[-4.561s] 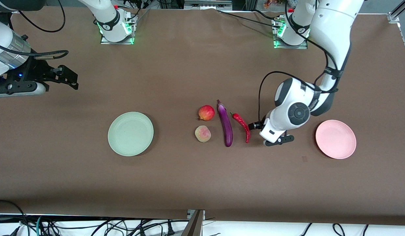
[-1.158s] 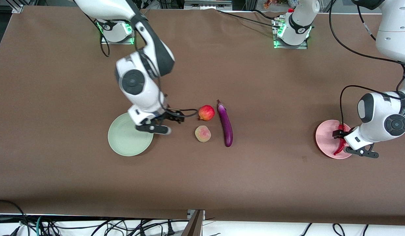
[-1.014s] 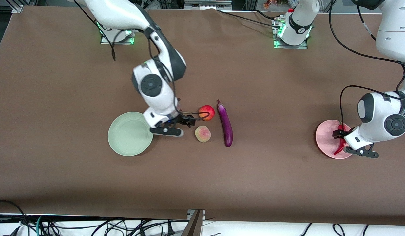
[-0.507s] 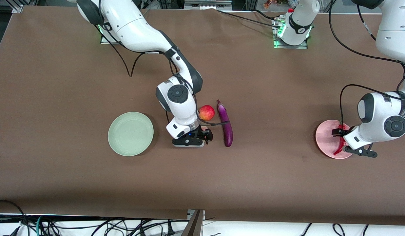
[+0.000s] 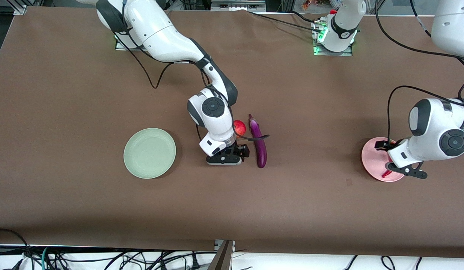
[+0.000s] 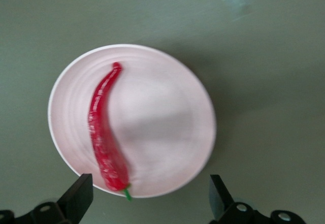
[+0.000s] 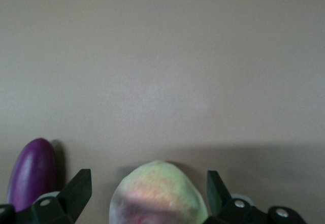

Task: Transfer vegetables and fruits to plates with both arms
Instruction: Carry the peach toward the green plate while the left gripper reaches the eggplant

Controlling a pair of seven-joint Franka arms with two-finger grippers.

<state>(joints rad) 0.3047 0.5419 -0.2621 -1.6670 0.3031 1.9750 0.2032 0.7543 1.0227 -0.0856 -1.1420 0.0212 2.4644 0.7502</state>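
Note:
In the left wrist view the red chili pepper (image 6: 104,132) lies on the pink plate (image 6: 167,127). My left gripper (image 6: 147,198) is open and empty above the plate's rim. In the front view the left gripper (image 5: 384,147) hangs over the pink plate (image 5: 371,161) and only the chili's tip (image 5: 385,174) shows. My right gripper (image 7: 147,193) is open and low, with the peach (image 7: 160,193) between its fingers. The eggplant (image 7: 31,176) lies beside it. In the front view the right gripper (image 5: 242,152) hides the peach. The red fruit (image 5: 240,127) and eggplant (image 5: 259,144) lie close by. The green plate (image 5: 149,152) is bare.
The brown table cloth (image 5: 85,93) spreads all round. The right arm's forearm (image 5: 172,37) reaches over the table from its base. The left arm's base (image 5: 335,33) stands at the table's top edge. Cables hang below the front edge.
My right arm has swung from the table's left edge to over the peach and come down around it. My left gripper has lifted slightly off the chili, which stays on the pink plate.

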